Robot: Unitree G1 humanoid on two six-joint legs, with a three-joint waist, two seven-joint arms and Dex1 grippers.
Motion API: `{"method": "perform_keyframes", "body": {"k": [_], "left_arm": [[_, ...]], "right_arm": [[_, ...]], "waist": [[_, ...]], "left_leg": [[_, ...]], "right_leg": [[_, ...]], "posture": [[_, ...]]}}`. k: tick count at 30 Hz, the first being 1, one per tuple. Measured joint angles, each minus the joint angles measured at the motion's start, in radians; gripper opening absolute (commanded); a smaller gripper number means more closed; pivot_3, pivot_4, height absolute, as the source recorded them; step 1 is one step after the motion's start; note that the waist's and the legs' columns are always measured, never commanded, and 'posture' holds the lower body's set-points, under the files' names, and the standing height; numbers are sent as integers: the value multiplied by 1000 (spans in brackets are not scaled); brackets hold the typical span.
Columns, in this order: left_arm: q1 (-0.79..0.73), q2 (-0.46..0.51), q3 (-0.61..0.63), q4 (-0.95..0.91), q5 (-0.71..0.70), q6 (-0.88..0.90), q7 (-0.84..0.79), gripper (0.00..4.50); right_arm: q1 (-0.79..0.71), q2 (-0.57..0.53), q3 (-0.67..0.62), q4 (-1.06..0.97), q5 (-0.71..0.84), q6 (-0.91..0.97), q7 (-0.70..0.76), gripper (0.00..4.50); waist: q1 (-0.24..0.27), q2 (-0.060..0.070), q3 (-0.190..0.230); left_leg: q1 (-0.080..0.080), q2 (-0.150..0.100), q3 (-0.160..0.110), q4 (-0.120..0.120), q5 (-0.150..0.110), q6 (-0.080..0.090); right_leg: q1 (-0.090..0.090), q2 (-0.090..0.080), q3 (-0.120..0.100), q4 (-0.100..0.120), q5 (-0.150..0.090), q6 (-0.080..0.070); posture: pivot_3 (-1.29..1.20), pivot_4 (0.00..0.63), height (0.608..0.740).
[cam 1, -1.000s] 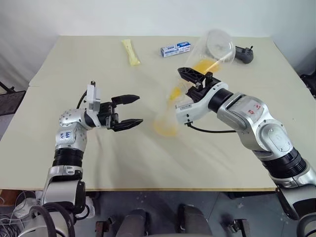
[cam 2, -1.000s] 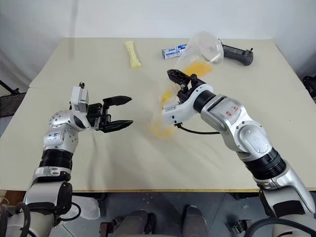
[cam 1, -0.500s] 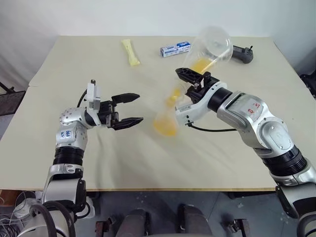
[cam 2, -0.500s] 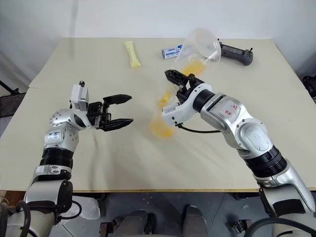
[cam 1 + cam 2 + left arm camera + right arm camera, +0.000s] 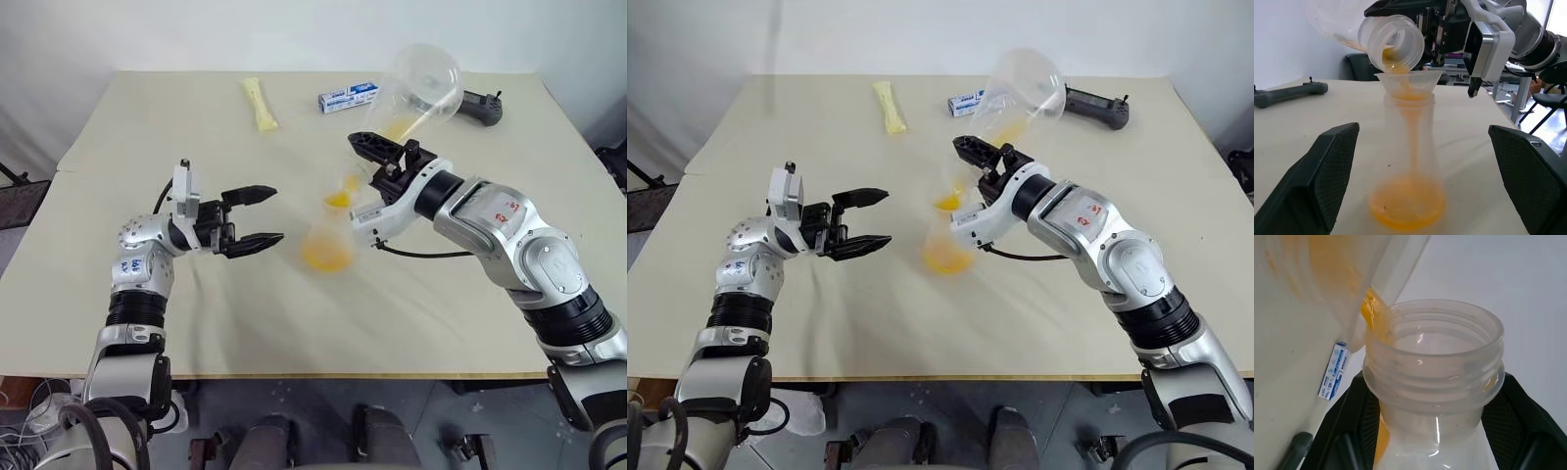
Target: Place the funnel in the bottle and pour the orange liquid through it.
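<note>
1. Currently, in the head views, the bottle (image 5: 326, 240) stood upright near the middle of the table (image 5: 147, 127) with the funnel (image 5: 338, 199) seated in its neck. The right gripper (image 5: 384, 160) was clamped on the neck of a clear pouring vessel (image 5: 419, 90), tipped mouth-down over the funnel from the right.
2. Change over the last second: the vessel's base had lifted a little and the tilt was steeper. Less orange liquid (image 5: 326, 258) remained inside the vessel. Colour now showed in the funnel as well as in the pool at the bottle's base.
3. The left gripper (image 5: 266, 217) hung just left of the bottle with its fingers spread apart, holding nothing and touching nothing. It had not shifted.
4. Left wrist view: the vessel's mouth sat right above the funnel rim. A thin orange stream ran down through the stem into a shallow pool on the bottle floor. I saw no spill on the table around the base.
5. Right wrist view: the vessel's threaded neck lay between the two black fingers, with orange gathered at one side of the lip.
6. Judgement: the funnel step was done and the pour was well along, probably in its last part. What remained was draining the last of the vessel. The bottle stood unsupported, so a nudge on the funnel rim could tip it.
</note>
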Motion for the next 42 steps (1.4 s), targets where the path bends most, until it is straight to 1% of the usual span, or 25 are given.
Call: {"method": "perform_keyframes", "body": {"k": [28, 37, 42], "left_arm": [[-28, -2, 0, 18, 1, -13, -2, 4500], [-29, -3, 0, 44, 2, -27, -6, 4500], [-48, -4, 0, 62, 14, -56, -3, 4500]], "right_arm": [[-45, -21, -3, 72, -56, -127, -93, 2447], [-45, -19, -3, 68, -54, -131, -95, 2447], [-21, 3, -8, 40, 5, -116, -52, 2447]], "waist": [[-2, 0, 0], [-2, 0, 0], [-1, 0, 0]], "left_leg": [[0, 0, 0, 0, 0, 0], [0, 0, 0, 0, 0, 0], [0, 0, 0, 0, 0, 0]], "right_leg": [[0, 0, 0, 0, 0, 0], [0, 0, 0, 0, 0, 0], [0, 0, 0, 0, 0, 0]], "posture": [[0, 150, 740], [0, 150, 740], [0, 150, 740]]}}
